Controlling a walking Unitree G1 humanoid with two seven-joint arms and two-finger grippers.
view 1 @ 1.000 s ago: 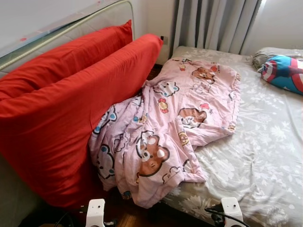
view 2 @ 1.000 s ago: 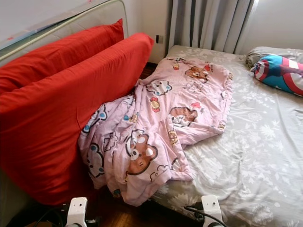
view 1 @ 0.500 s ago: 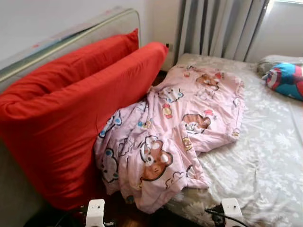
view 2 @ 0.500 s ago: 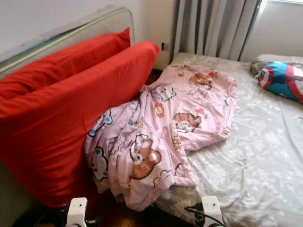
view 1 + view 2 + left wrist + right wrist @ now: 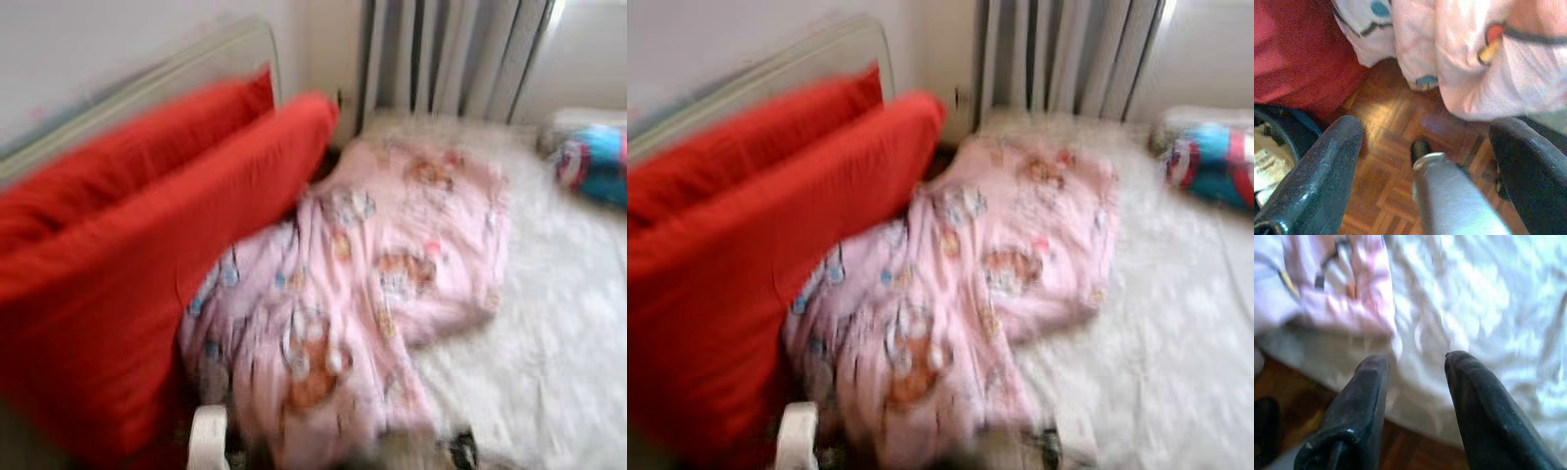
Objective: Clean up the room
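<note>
A crumpled pink blanket with cartoon bears lies on the bed and spills over its near left corner toward the floor. Two big red pillows lean beside it on the left. The head views are blurred. My left gripper is open, low over the wooden floor, just below the blanket's hanging edge and beside a red pillow. My right gripper is open, hovering at the bed's near edge, with the blanket's corner close by.
A grey flowered sheet covers the bed. A blue and red cushion lies at the far right. Grey curtains hang behind. A pale frame leans on the left wall. A dark bin stands on the floor by the left gripper.
The whole picture has shifted slightly and gone blurred, so the camera is moving. The blanket, pillows and cushion lie as before.
</note>
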